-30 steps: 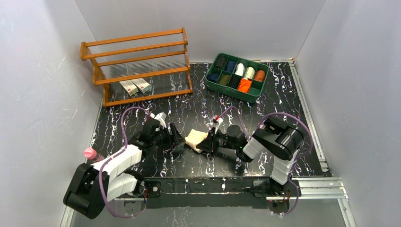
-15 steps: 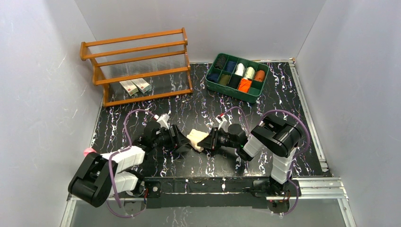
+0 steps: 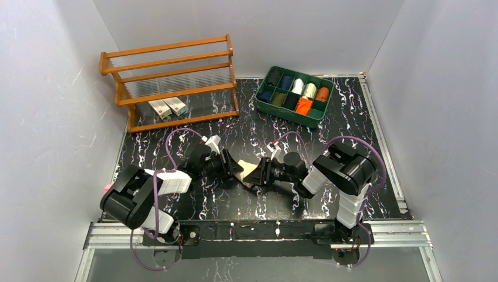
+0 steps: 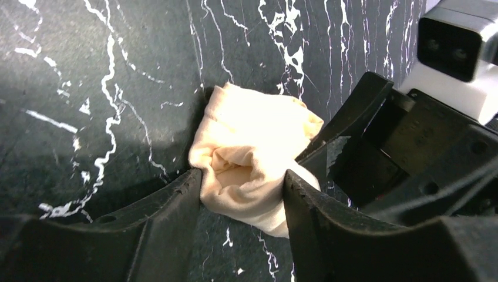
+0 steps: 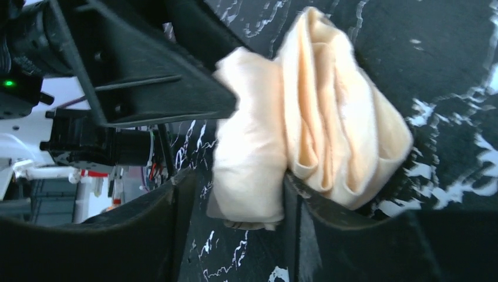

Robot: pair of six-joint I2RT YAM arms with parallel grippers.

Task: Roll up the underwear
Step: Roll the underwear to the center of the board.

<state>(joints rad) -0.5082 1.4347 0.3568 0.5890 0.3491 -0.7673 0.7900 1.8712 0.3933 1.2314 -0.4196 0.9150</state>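
Observation:
The pale beige underwear lies bunched and partly rolled on the black marbled table, between my two grippers. My left gripper reaches it from the left. In the left wrist view both fingers press the sides of the beige roll, so the left gripper is closing on it. My right gripper faces it from the right. In the right wrist view the cloth touches only one finger, with a gap to the other; the right gripper is open. A bright orange garment sits in the green tray.
The green divided tray at the back right holds several dark, white and orange rolls. A wooden rack with two small boxes stands at the back left. A pink-capped item lies by the left arm's base.
My left arm has swung right to the beige underwear and is closing its fingers on it. My right gripper has opened and let go of the cloth.

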